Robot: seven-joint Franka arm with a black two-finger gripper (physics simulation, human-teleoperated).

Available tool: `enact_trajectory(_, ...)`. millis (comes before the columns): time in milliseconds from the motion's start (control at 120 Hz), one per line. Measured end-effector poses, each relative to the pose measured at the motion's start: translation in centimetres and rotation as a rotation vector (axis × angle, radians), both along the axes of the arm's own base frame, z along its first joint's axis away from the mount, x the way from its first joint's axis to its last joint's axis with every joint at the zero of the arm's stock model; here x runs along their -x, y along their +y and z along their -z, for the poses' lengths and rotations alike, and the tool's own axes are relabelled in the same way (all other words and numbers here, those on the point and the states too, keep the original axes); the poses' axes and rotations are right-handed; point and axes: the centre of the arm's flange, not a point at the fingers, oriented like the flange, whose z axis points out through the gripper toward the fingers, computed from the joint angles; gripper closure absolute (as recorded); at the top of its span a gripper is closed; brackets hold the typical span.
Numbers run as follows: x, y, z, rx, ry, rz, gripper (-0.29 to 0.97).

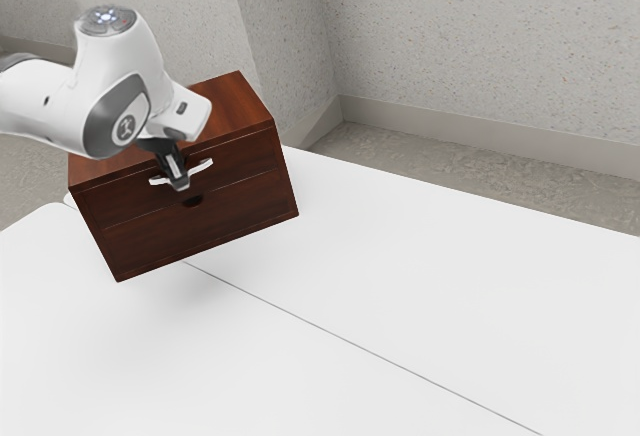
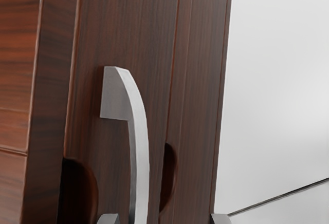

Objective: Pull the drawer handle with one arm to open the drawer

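A dark wooden drawer box (image 1: 235,211) stands at the back of the white table, on the exterior view's left. A curved silver handle (image 1: 203,165) is fixed across its upper drawer front (image 1: 235,156), which looks flush with the front below. My black gripper (image 1: 180,178) is at the middle of the handle. Close up in the wrist view, the handle (image 2: 128,126) runs down between my two grey fingertips (image 2: 108,219). They stand wide apart and neither presses on it, so the gripper (image 2: 164,220) is open around the handle.
The white table (image 1: 420,296) stretches wide to the exterior view's right and front, crossed by a thin dark seam (image 1: 350,341). Grey floor (image 1: 480,161) and speckled walls lie behind. My white arm (image 1: 90,106) covers the box's upper left part.
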Motion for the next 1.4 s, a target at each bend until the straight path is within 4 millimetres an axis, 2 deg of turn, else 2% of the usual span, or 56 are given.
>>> enact_trajectory(233, -0.2, 0.1, 0.5, 0.001, 0.007, -0.005, 0.51)
enact_trajectory(842, 0.1, -0.1, 0.3, 0.005, 0.004, -0.008, 0.63)
enact_trajectory(1400, 1.3, -1.6, 0.6, 0.026, 0.013, 0.006, 0.64)
